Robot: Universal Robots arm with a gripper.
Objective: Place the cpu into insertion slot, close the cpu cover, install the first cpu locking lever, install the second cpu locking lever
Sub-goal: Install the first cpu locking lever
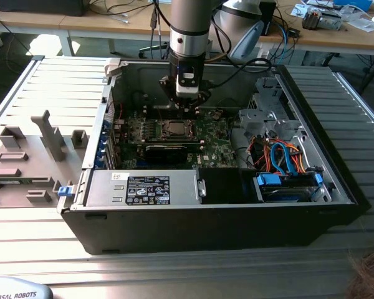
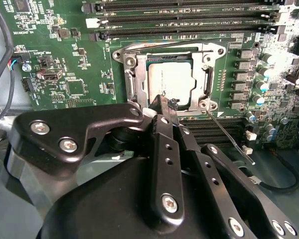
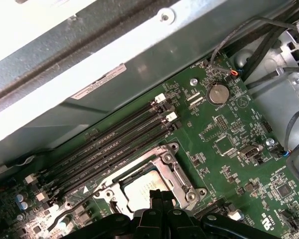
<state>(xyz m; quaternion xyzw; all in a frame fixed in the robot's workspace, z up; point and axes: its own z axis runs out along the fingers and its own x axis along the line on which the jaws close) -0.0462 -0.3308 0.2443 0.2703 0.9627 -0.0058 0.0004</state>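
Ribbed metal table (image 1: 193,265) under computer case (image 1: 237,224)

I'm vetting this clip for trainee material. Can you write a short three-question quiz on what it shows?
1. True or false: the gripper is carrying the cpu in the air.
2. The gripper's tip is nearest to: A) the coin battery, B) the cover, C) the blue drive caddy.
3. Fill in: the board is ___ in colour.
Key: 1 false; 2 B; 3 green.
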